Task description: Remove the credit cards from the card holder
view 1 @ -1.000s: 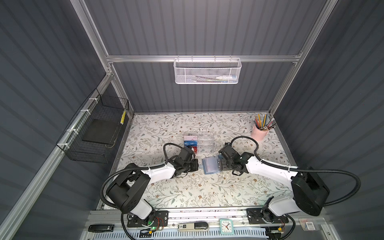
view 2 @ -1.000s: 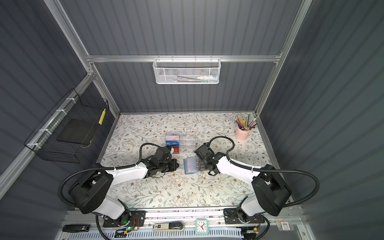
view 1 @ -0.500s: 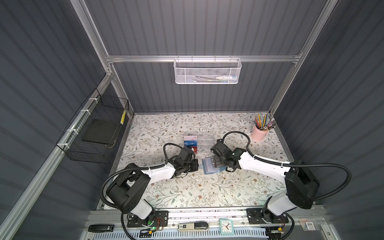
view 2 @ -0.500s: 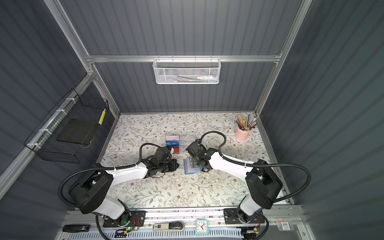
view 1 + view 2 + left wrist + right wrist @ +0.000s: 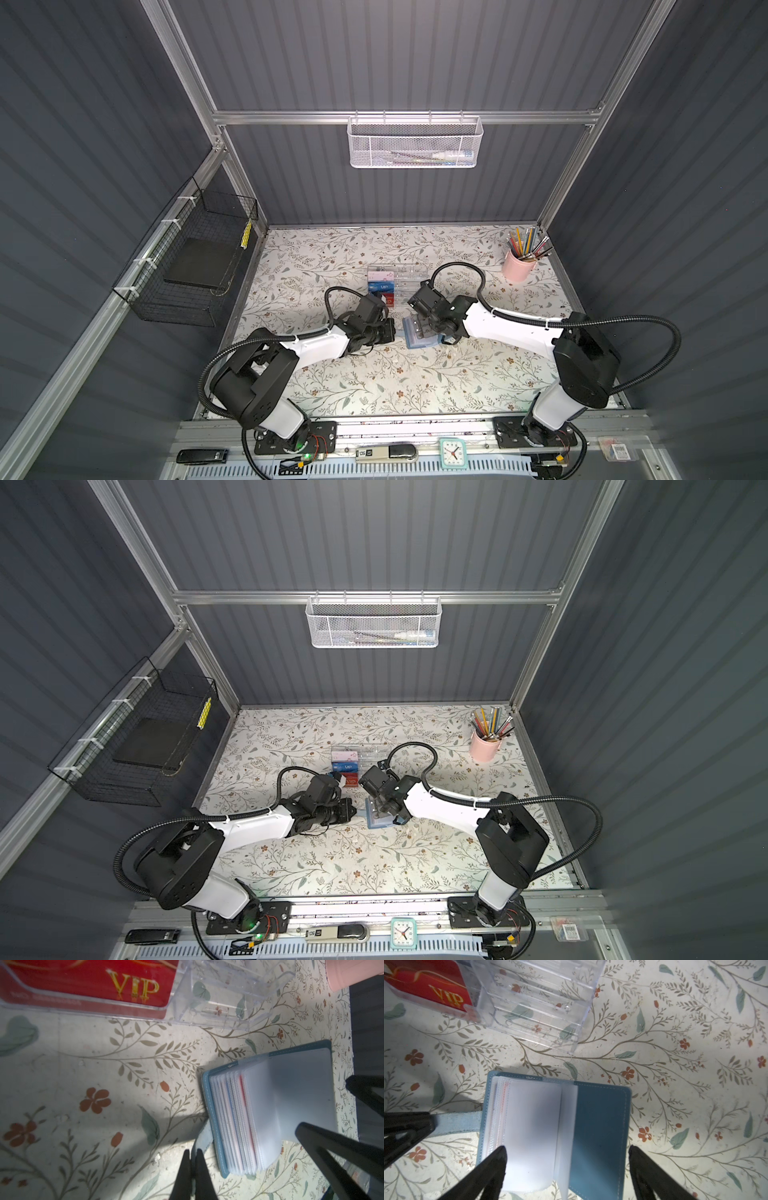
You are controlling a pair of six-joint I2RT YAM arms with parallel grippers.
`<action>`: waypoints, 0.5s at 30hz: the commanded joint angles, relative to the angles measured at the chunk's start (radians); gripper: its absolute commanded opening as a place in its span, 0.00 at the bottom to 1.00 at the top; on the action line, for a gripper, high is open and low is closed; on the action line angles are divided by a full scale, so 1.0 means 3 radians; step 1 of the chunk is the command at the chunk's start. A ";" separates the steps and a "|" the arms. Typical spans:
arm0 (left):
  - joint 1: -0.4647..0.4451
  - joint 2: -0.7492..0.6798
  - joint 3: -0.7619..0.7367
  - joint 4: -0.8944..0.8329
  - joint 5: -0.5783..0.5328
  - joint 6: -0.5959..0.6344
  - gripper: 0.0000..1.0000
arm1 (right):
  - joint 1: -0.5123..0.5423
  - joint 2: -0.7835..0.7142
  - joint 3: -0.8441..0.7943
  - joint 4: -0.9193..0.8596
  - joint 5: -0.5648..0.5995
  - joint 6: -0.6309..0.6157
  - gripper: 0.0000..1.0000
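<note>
The slate-blue card holder (image 5: 419,341) (image 5: 376,823) lies open on the table in both top views, its clear sleeves (image 5: 533,1122) fanned up. Thin blue and red card edges (image 5: 228,1105) show inside the sleeves. My left gripper (image 5: 192,1152) (image 5: 392,330) is shut on the holder's pale strap (image 5: 456,1124). The right gripper (image 5: 566,1151) (image 5: 430,332) hangs open over the holder, straddling it. One of its fingertips (image 5: 499,1159) hangs above the sleeves and the other stands past the cover's (image 5: 602,1126) edge. A bright blue credit card (image 5: 384,286) sits in the clear box.
The clear acrylic box (image 5: 409,280) (image 5: 539,1001) stands just behind the holder, with a red VIP card (image 5: 104,985) and a pink-white card (image 5: 382,275) in it. A pink pencil cup (image 5: 517,266) stands at the back right.
My right gripper has moved left from beside the card holder to over it, and its jaws have narrowed slightly. The left gripper has stayed still on the strap.
</note>
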 commanded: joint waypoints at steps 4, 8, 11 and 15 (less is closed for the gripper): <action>0.0029 -0.0083 -0.0039 -0.0022 0.0031 0.0073 0.00 | 0.0091 0.0119 0.0106 0.0009 -0.0128 0.0017 0.90; 0.0034 -0.0092 -0.0043 -0.0027 0.0038 0.0080 0.00 | 0.0135 0.0289 0.0175 0.0026 -0.0172 0.0032 0.88; 0.0039 -0.0100 -0.0056 -0.0028 0.0038 0.0081 0.00 | 0.0145 0.0380 0.0214 0.0038 -0.0201 0.0049 0.86; 0.0052 -0.0120 -0.0070 -0.0033 0.0043 0.0088 0.00 | 0.0143 0.0445 0.0225 -0.0003 -0.0116 0.0074 0.85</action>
